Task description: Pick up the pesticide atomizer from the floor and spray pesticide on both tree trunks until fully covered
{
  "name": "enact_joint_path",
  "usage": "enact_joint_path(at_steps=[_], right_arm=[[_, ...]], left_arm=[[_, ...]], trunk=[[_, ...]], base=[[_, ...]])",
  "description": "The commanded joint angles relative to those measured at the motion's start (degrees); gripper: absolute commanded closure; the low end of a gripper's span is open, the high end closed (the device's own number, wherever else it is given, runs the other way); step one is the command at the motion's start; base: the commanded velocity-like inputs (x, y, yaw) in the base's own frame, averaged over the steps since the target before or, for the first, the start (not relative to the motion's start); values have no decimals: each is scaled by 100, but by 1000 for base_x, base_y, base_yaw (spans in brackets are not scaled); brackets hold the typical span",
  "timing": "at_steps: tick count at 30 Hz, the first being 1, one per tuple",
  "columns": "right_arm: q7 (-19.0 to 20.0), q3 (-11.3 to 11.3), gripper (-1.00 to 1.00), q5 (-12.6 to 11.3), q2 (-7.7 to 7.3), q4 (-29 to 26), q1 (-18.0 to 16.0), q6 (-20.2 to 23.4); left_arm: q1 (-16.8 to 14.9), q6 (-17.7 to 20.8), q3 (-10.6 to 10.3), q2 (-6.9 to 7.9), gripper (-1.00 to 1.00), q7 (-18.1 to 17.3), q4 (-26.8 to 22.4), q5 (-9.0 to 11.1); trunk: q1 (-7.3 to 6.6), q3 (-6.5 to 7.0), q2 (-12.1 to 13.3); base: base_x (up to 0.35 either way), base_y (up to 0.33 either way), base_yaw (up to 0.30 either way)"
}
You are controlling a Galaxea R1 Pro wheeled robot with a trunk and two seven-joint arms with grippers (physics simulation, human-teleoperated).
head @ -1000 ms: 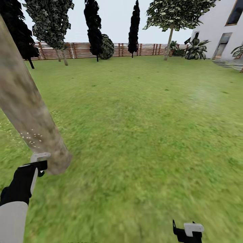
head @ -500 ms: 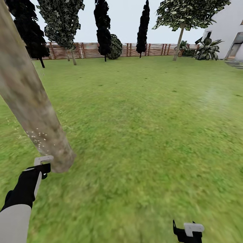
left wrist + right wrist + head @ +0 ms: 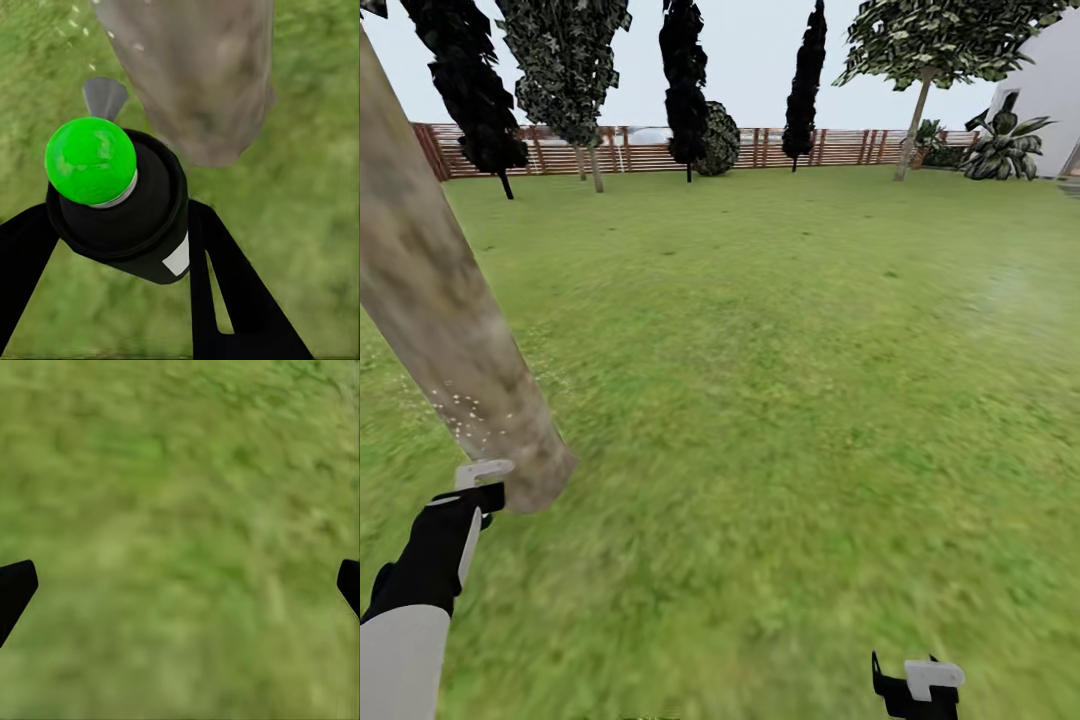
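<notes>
Closest in, the left gripper (image 3: 120, 247) has its two black fingers clamped on either side of the pesticide atomizer (image 3: 124, 217), a squat dark bottle with a white label; here its top button glows green rather than red. In the left wrist view the bottle stands across the fingers, its top end facing up toward the camera, with the foot of the tree trunk (image 3: 450, 330) just beyond. The nozzle's exact heading I cannot tell. White specks of pesticide (image 3: 475, 415) dot only a low band of bark, so the likely failure is patchy cover: if the bottle holds this one aim, the upper trunk and far side get nothing, and mist drifts onto the grass (image 3: 780, 400). The right gripper (image 3: 180, 585) hangs low with fingers spread wide, holding nothing. Farther off stands the wooden fence (image 3: 640, 150).
</notes>
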Motion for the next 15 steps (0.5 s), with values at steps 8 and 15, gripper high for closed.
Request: enact_joint_path(at_steps=[8,15], right_arm=[[2,0,-100,0,0,0,0,2],[6,0,-100,0,0,0,0,4]], left_arm=[[0,-1,-70,-44,100,297,82,-32],[0,-2,-46,-58,100,668,88,18]], trunk=[[0,0,0],[0,0,0]], base=[[26,-271,277],[150,-250,275]])
